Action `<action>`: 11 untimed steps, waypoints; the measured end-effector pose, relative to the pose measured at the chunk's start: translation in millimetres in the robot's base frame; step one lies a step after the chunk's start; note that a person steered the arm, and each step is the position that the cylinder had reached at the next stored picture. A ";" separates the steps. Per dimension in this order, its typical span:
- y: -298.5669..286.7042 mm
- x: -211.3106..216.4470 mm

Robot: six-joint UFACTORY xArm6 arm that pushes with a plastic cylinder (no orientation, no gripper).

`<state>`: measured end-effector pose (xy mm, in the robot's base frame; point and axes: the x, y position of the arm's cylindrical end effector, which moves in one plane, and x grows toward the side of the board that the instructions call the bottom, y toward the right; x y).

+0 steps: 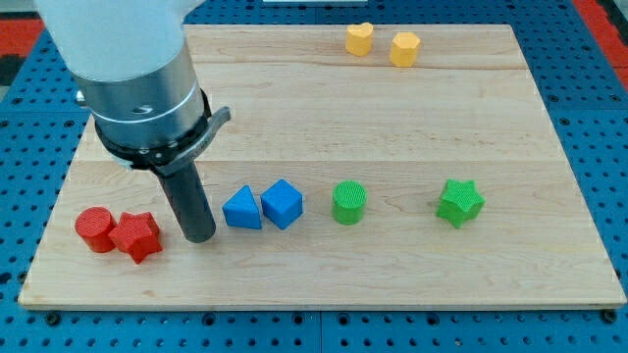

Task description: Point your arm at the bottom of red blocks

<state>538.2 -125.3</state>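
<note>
A red cylinder and a red star sit touching each other near the board's lower left corner. My tip rests on the board just right of the red star, with a small gap, and level with it. A blue triangular block lies just right of the tip.
A blue cube touches the blue triangular block. A green cylinder and a green star lie further right. A yellow heart and a yellow hexagon sit at the top edge of the wooden board.
</note>
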 end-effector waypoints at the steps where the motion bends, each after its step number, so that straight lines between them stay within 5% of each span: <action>1: -4.0 -9.8; 3: -12.3 -12.9; 5: 15.8 39.4; 11: -87.5 56.3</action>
